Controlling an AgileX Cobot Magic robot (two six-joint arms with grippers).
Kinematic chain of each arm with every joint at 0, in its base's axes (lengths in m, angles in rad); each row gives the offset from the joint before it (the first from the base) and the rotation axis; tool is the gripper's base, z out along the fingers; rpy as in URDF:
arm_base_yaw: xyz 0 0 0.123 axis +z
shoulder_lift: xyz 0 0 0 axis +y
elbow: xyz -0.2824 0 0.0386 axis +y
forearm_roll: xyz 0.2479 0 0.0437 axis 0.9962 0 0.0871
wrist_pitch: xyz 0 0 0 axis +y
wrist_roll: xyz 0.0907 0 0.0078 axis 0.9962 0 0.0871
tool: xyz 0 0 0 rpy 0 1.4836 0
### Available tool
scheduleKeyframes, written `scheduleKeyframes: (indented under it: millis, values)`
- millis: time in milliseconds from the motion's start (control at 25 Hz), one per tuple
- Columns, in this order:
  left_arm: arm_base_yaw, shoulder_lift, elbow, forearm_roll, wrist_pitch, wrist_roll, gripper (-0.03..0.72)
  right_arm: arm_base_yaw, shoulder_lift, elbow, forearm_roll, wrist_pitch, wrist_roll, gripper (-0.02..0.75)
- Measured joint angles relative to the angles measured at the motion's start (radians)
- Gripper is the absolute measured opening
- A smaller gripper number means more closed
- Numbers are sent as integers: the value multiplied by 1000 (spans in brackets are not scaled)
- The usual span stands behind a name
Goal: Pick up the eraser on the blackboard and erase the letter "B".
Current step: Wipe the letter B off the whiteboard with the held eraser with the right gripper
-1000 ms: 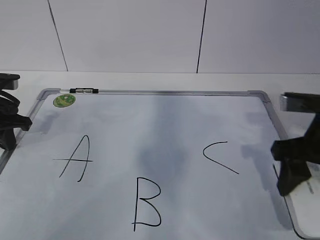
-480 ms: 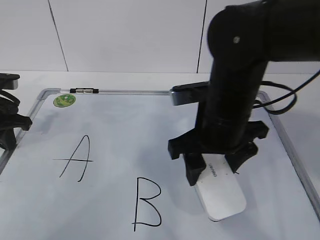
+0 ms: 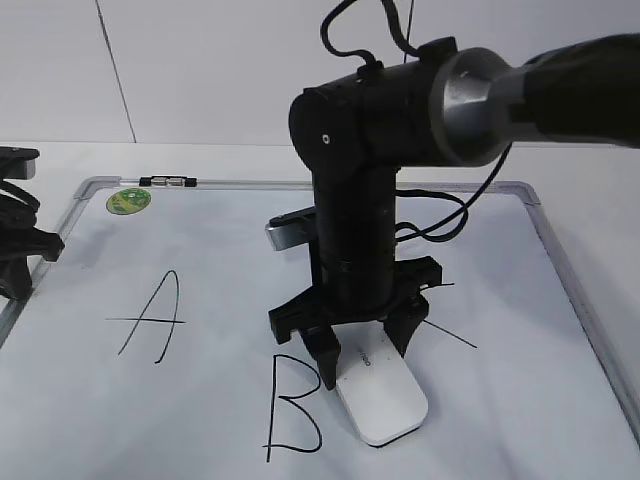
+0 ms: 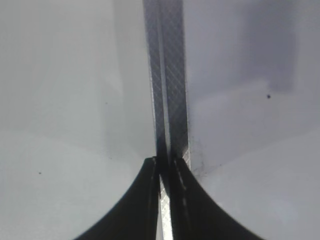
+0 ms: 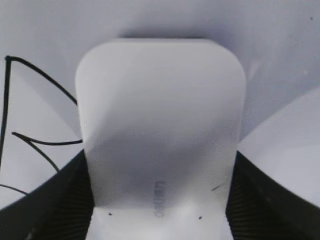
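Note:
The white eraser (image 3: 387, 402) lies flat on the blackboard (image 3: 230, 255), its left edge right next to the lower loop of the letter "B" (image 3: 292, 410). My right gripper (image 3: 365, 358) reaches in from the right and is shut on the eraser's far end. In the right wrist view the eraser (image 5: 160, 110) fills the gap between my right gripper's (image 5: 157, 167) dark fingers, and strokes of the "B" (image 5: 35, 142) show at the left. My left gripper (image 3: 15, 262) sits at the board's left edge. In the left wrist view it (image 4: 164, 162) is shut over the grey frame (image 4: 167, 75).
The letter "A" (image 3: 150, 315) is at the left. The "C" is mostly hidden behind my right arm; one stroke (image 3: 452, 336) shows. A green sticker (image 3: 128, 200) and a black-and-silver clip (image 3: 168, 181) sit at the top left corner. A tiled wall stands behind.
My right arm has swept from the board's right edge leftward across the "C" with the eraser, which now rests beside the "B". The left gripper has not moved.

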Motion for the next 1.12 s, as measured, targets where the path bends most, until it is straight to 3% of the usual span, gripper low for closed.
scheduleKeyframes:
  millis: [240, 760, 1120]
  values:
    - [2, 0, 0, 0, 0, 0, 14, 44, 60, -104, -9, 35, -25, 543]
    - [2, 0, 0, 0, 0, 0, 14, 285, 75, -132, 38, -21, -29, 543]
    - [2, 0, 0, 0, 0, 0, 14, 266, 76, -132, 51, -21, -29, 543]
